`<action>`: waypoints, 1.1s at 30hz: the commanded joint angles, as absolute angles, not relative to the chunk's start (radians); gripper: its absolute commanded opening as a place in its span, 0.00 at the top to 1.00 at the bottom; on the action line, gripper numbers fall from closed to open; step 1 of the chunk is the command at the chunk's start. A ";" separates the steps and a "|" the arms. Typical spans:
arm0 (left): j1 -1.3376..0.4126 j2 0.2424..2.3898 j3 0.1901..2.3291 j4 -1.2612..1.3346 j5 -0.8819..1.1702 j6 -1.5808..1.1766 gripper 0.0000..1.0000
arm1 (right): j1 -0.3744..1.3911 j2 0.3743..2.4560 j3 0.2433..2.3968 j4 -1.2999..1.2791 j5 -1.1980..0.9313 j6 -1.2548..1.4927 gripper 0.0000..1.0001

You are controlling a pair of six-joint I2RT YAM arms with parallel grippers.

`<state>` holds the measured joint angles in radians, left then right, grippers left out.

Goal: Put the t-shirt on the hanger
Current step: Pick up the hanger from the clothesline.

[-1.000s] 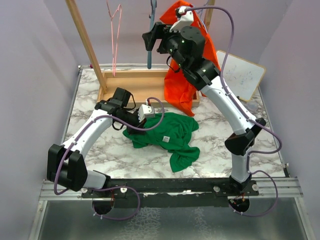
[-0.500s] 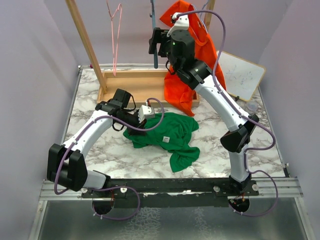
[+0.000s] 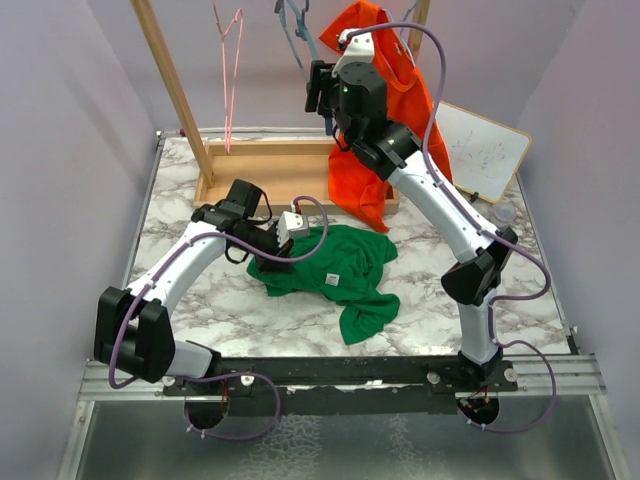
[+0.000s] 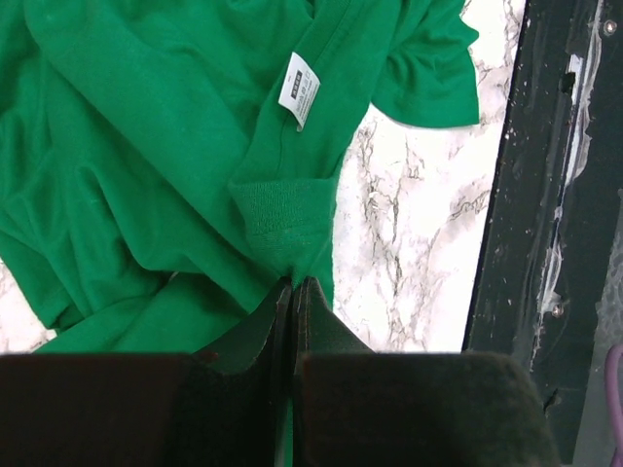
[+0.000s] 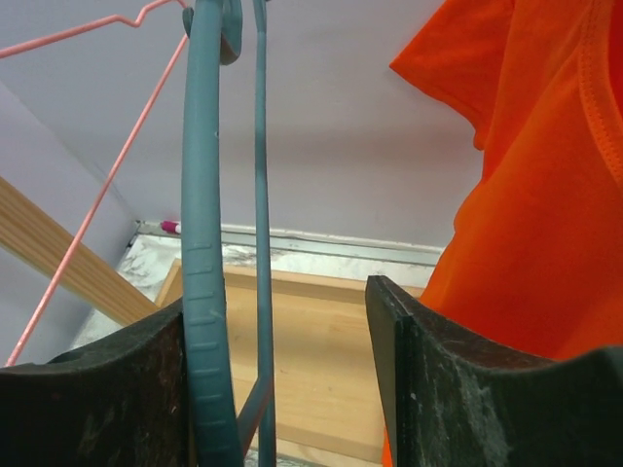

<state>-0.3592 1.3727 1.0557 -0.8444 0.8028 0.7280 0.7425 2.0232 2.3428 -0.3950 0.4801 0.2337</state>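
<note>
The bright green t-shirt (image 3: 345, 270) lies crumpled on the marble table, its white neck label (image 4: 300, 89) facing up. My left gripper (image 3: 273, 250) is shut on a fold of the shirt's ribbed edge (image 4: 294, 282) at its left side. The slate blue-grey hanger (image 3: 297, 38) hangs tilted at the top of the rack. My right gripper (image 3: 318, 92) is raised beside it and is open. In the right wrist view the hanger's thick arm (image 5: 204, 253) stands between the fingers (image 5: 277, 302), against the left one, with a wide gap to the right finger.
An orange-red t-shirt (image 3: 375, 150) hangs right behind the right wrist and fills the right of its view (image 5: 545, 195). A thin pink wire hanger (image 3: 230, 60) hangs to the left. The rack's wooden post (image 3: 175, 90) and tray base (image 3: 270, 170) stand at the back. A whiteboard (image 3: 480, 150) lies at the right.
The right gripper has shifted a little right and down at the rack. The hanger has swung from hanging straight to tilted up and left. The left arm and green shirt have not moved.
</note>
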 commanded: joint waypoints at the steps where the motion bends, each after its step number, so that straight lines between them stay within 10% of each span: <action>1: -0.355 1.364 1.044 -0.828 0.853 0.720 1.00 | 0.747 1.987 2.318 -0.346 0.445 0.205 0.46; 16: -0.354 1.380 1.034 -0.813 0.867 0.719 1.00 | 0.747 1.949 2.252 -0.231 0.396 0.151 0.99; 33: -0.353 1.358 1.073 -0.768 0.835 0.681 1.00 | 0.747 1.741 1.968 -0.242 0.393 0.122 0.99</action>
